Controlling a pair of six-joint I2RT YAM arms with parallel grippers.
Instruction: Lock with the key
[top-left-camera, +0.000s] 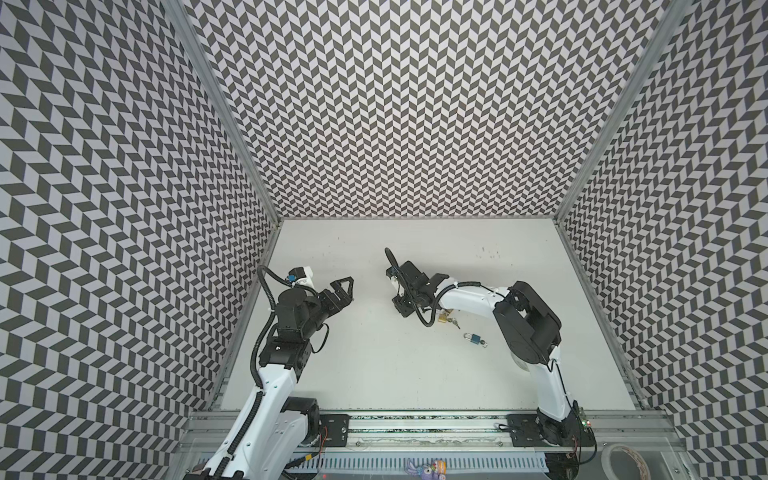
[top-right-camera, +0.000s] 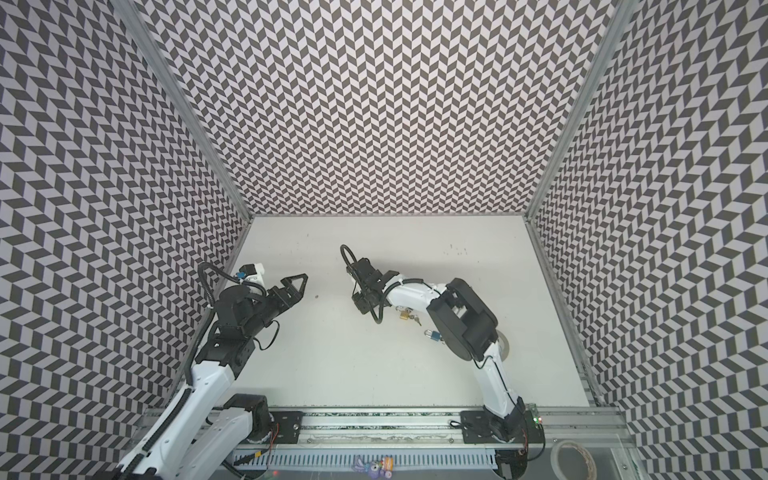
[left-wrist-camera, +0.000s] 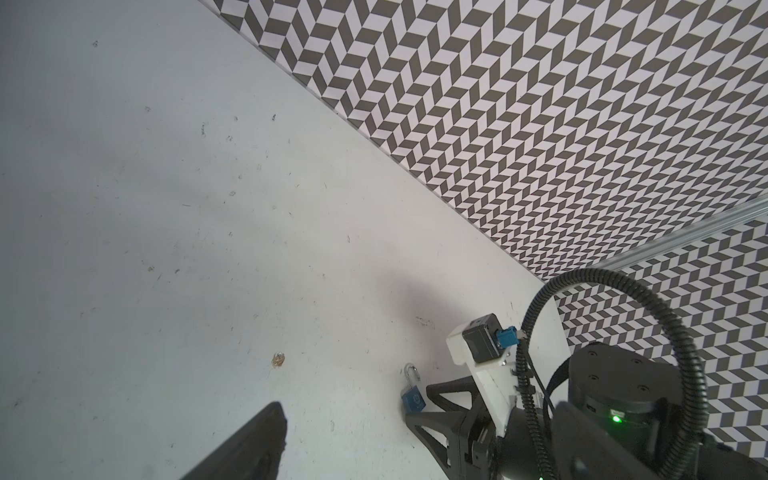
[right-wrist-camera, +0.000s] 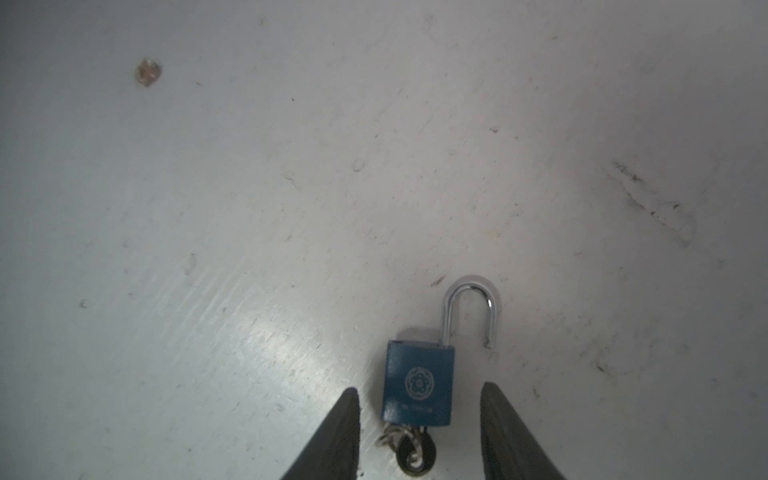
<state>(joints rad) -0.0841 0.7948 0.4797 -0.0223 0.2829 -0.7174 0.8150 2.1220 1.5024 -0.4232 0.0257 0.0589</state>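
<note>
Right arm (top-left-camera: 469, 293) reaches from lower right to mid-frame, wrist pitched down; right gripper (right-wrist-camera: 419, 387) straddles the blue padlock (right-wrist-camera: 417, 374) at medium width, gap each side, shackle (right-wrist-camera: 471, 279) open, key (right-wrist-camera: 415, 455) at its base. Left gripper (top-left-camera: 348, 291) hangs left of centre, fingers wide. Brass padlock (top-left-camera: 442, 319) and second blue padlock (top-left-camera: 471, 338) lie just lower right of the wrist; bare table (top-left-camera: 415, 249) runs to the back wall (top-left-camera: 415, 124).

Blue-painted padlock (right-wrist-camera: 417, 382), satin rather than shiny; shackle (right-wrist-camera: 447, 320) polished bright metal, mirror-like. Table (right-wrist-camera: 249, 187) white, smooth, faintly glossy, scuffed with fine scratches. Matt black plastic, slightly grainy, on the fingers (right-wrist-camera: 336, 440).
</note>
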